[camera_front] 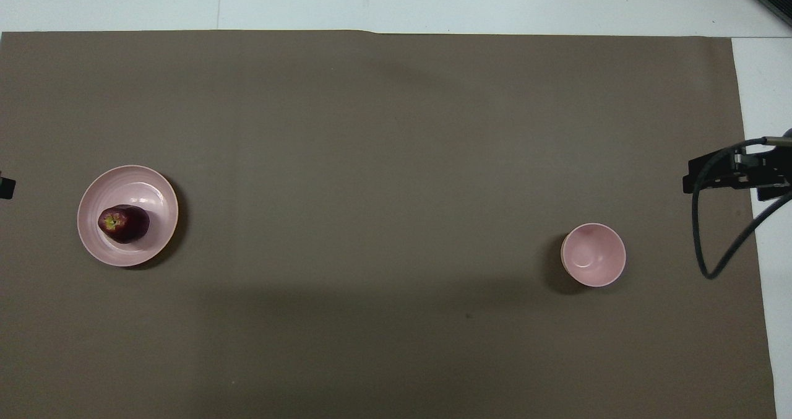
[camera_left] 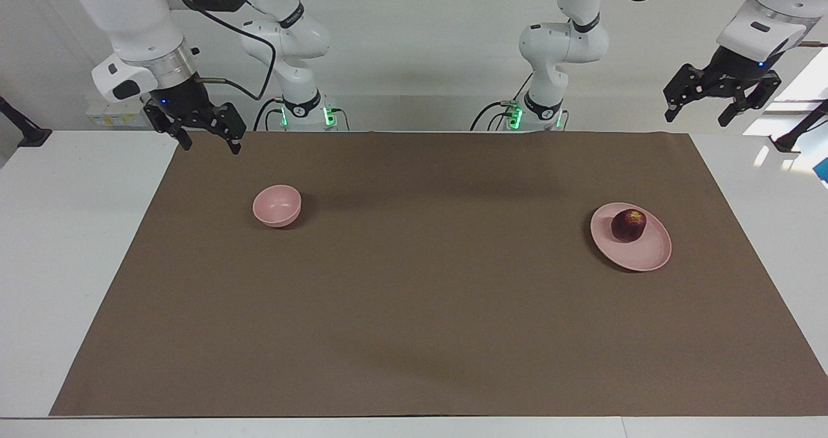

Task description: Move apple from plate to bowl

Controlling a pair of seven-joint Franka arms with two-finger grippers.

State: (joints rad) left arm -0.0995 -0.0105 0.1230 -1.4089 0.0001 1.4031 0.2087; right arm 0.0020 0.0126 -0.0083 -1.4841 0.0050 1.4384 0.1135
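The dark red apple [camera_left: 629, 224] [camera_front: 122, 223] lies on the pale pink plate [camera_left: 647, 253] [camera_front: 142, 187] toward the left arm's end of the table. The small pale pink bowl [camera_left: 277, 205] [camera_front: 593, 255] stands empty toward the right arm's end. My left gripper [camera_left: 698, 116] hangs open and empty in the air by the table's edge at its own end, well apart from the plate; only a tip of it [camera_front: 5, 188] shows in the overhead view. My right gripper [camera_left: 210, 145] [camera_front: 736, 172] hangs open and empty over the mat's edge near its base, apart from the bowl.
A brown mat [camera_left: 414, 308] [camera_front: 371, 128] covers most of the white table [camera_left: 65, 244]. A black cable [camera_front: 711, 239] loops down from the right arm. Nothing stands on the mat between the plate and the bowl.
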